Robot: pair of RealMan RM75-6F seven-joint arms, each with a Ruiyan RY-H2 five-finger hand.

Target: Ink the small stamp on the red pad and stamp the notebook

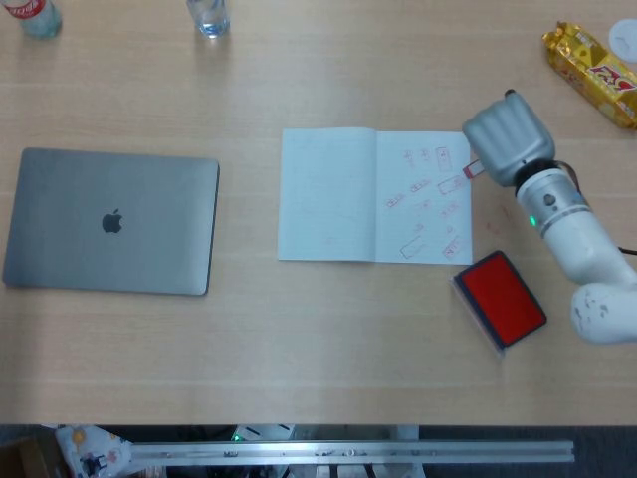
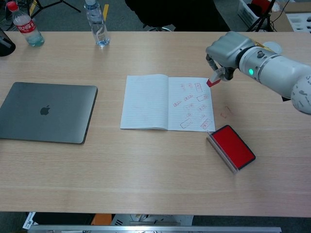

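An office or lab: long wooden desk (image 2: 146,184), closed laptop (image 2: 46,111), tripod legs (image 2: 51,5) behind.

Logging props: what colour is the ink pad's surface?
Bright red ink pad, clearest in the chest view.

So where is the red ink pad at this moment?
The red ink pad lies open on the table in the chest view, off the notebook's lower right corner, below the right hand, which holds the small stamp.
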